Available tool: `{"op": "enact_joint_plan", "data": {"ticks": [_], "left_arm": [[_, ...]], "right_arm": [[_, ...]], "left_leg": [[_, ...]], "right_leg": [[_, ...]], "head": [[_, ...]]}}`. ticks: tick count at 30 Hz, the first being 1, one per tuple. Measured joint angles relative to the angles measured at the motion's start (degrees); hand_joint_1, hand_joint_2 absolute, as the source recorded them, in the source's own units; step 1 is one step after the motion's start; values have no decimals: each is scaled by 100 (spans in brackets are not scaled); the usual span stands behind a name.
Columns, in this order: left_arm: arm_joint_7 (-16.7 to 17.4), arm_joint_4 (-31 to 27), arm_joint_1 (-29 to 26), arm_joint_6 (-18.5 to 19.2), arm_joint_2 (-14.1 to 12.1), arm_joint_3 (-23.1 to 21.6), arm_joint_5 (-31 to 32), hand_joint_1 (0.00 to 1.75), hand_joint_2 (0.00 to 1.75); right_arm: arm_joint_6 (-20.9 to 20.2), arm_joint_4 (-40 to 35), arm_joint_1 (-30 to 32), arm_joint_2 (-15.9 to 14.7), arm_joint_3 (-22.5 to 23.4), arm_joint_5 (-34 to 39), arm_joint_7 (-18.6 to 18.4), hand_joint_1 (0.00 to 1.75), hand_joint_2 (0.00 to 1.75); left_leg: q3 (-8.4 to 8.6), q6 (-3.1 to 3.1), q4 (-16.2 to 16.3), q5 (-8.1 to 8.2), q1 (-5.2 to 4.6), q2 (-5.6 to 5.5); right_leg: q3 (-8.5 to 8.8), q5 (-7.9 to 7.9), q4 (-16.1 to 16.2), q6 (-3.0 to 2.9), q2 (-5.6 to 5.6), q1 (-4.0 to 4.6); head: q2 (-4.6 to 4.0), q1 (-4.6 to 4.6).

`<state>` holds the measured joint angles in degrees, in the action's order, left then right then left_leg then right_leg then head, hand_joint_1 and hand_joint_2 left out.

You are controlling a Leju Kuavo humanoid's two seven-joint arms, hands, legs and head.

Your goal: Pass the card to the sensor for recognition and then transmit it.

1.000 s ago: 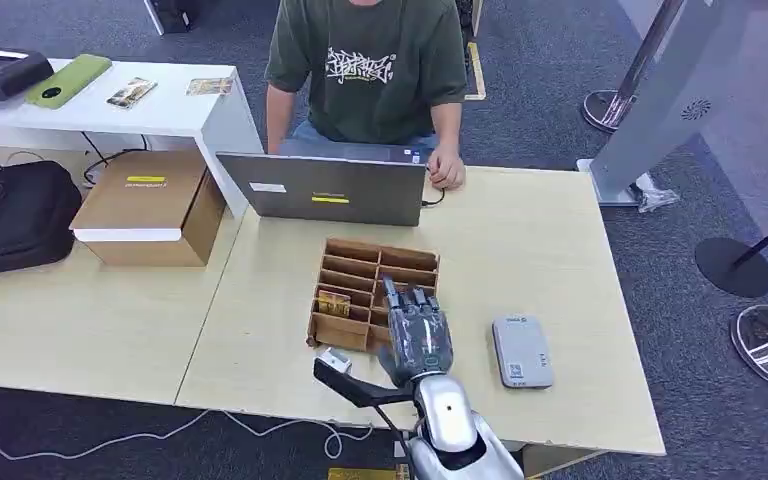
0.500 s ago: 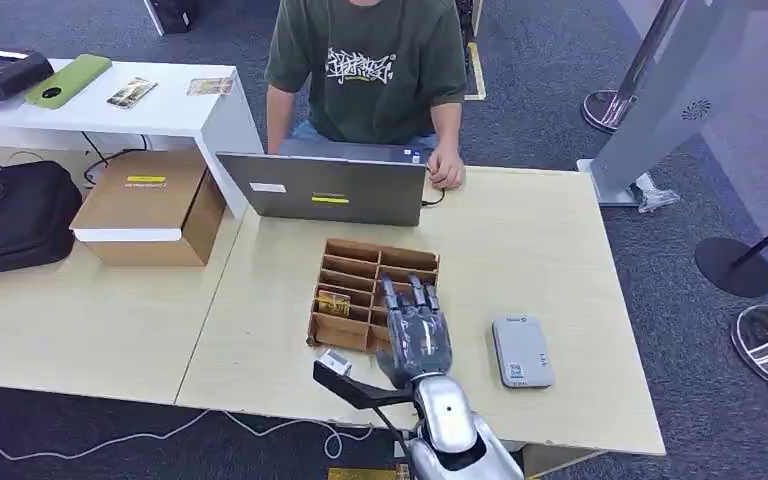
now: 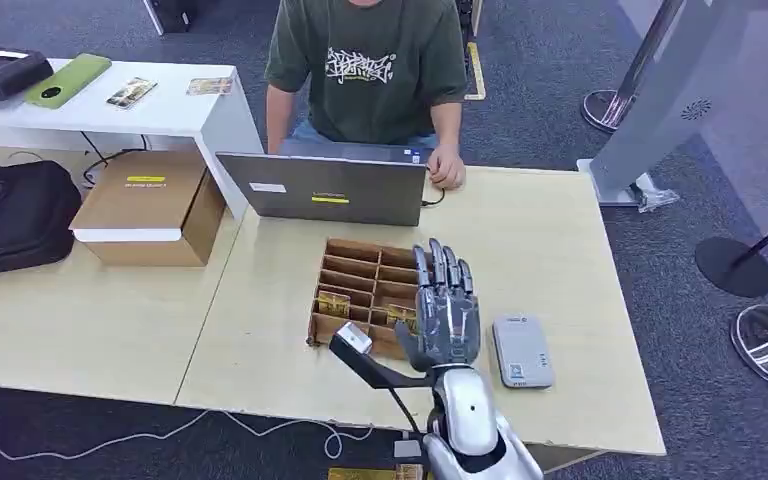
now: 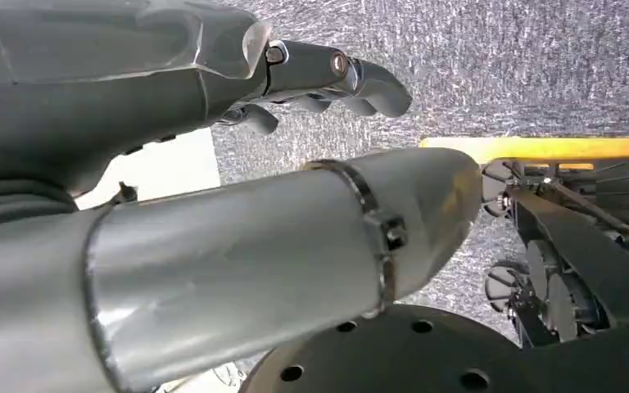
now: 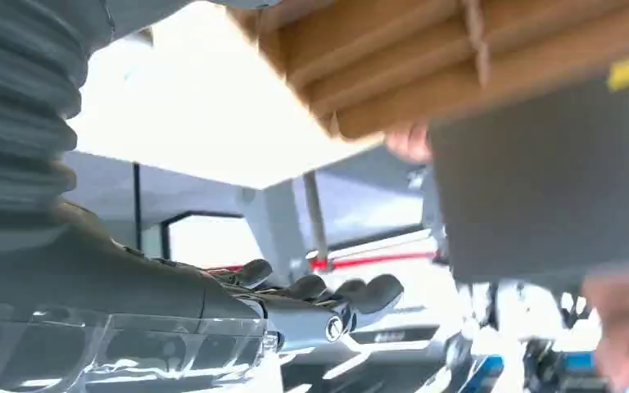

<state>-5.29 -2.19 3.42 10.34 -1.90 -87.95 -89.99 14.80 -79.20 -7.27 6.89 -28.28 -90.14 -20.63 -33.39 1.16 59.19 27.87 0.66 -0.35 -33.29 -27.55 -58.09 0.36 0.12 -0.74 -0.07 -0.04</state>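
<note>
We can see white lettering across the chest of the person's green shirt [image 3: 365, 66], but it is too small for us to read. The laptop [image 3: 323, 189] and the brown box [image 3: 150, 204] each have a yellow sticker, and the grey sensor [image 3: 521, 351] has small marks, but we cannot read those either.

The right hand [image 3: 447, 318] is built of dark grey segmented fingers on a glossy grey palm shell. A polished silver forearm [image 3: 467, 425] with a small dark round mark is fitted behind it. A black bracket carrying a small white-faced camera [image 3: 351, 340] is mounted at the wrist. The left hand [image 4: 213, 74] is finished in grey, with round screws seen at the fingers.
</note>
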Motion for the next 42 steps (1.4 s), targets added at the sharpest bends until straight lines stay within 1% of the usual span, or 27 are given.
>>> {"op": "enact_joint_plan", "data": {"ticks": [2,3,7,11,13,17,23,29,32,38,39,40,41,42], "left_arm": [[-9,0,-9,0,0,5,0,0,0],[-9,0,-10,2,0,11,0,0,0],[-9,0,-12,7,-2,22,0,0,0],[-7,0,-12,4,0,24,0,0,0],[-7,0,-11,0,-2,24,0,0,0],[33,0,2,-15,-13,24,0,0,0],[48,0,11,-26,-33,24,0,0,0],[87,0,11,-39,-35,28,0,0,0],[101,0,8,-37,-35,40,0,0,0],[105,0,9,-28,-35,92,0,0,0],[107,0,8,-28,-35,96,0,0,0],[107,0,8,-28,-35,101,0,0,0],[107,0,8,-28,-35,103,0,0,0],[109,0,9,-28,-35,107,0,0,0]], "right_arm": [[-162,-372,70,-142,-44,0,-142,0,175],[-187,-523,110,-188,-59,0,-134,0,175],[-176,-821,282,-245,-53,0,37,0,175],[-125,-841,416,-245,-15,0,347,0,175],[-174,-808,444,-217,44,0,529,0,175],[-497,-425,407,-90,111,4,752,0,175],[-486,430,220,143,131,114,917,0,175],[-379,1123,-18,292,155,101,928,0,175],[-355,1334,-116,336,164,96,931,0,175],[-357,1505,-184,386,201,87,929,0,175],[-357,1522,-187,391,203,87,931,3,175],[-359,1535,-189,391,205,85,928,12,175],[-359,1550,-192,391,210,81,928,38,175],[-359,1557,-195,391,212,81,926,96,175]], "left_leg": [[0,0,0,0,0,0],[0,0,0,0,0,0],[0,0,0,1,2,0],[0,0,0,0,3,0],[0,0,-1,0,3,0],[1,0,-1,-1,3,0],[0,1,-1,-1,2,0],[0,1,-1,-1,2,1],[0,0,-1,-1,2,0],[0,1,-1,-1,2,0],[0,1,-1,-1,2,0],[0,1,-1,-1,2,0],[0,1,-1,-1,2,0],[0,1,-1,-1,2,0]], "right_leg": [[0,0,1,0,0,0],[0,0,1,0,0,0],[0,0,0,0,0,0],[0,0,-1,0,-1,1],[0,0,-1,0,0,1],[1,0,-1,0,1,2],[1,0,-2,0,0,2],[1,0,-1,0,1,1],[1,0,-1,0,0,1],[1,0,-1,0,0,1],[1,0,-1,0,0,1],[1,0,-1,0,0,1],[1,0,-1,0,0,1],[1,0,-1,0,0,1]], "head": [[0,0],[0,0],[0,0],[0,0],[0,0],[0,2],[0,0],[0,0],[0,0],[0,0],[0,0],[0,0],[0,0],[0,0]]}}
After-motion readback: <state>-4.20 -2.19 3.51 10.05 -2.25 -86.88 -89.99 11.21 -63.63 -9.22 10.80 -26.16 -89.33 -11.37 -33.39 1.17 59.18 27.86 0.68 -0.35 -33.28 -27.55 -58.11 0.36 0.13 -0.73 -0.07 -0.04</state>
